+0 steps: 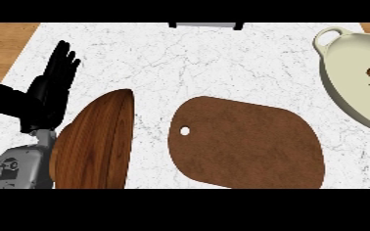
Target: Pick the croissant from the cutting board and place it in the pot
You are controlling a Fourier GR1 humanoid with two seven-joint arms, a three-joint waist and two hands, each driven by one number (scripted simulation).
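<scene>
Left hand (pixel 57 76), black, shows at the head view's left edge with straight fingers pointing up, holding nothing and resting above the white marbled desk (pixel 217 63). Beside its grey forearm lies a dark wooden oval board (pixel 98 142). At centre a brown cutting board (pixel 249 144) with a small hole lies flat. A cream pot (pixel 347 73) sits at the right edge, cut off; a small brown shape just inside it at the picture's edge may be the croissant (pixel 367 72). The right hand is out of sight.
</scene>
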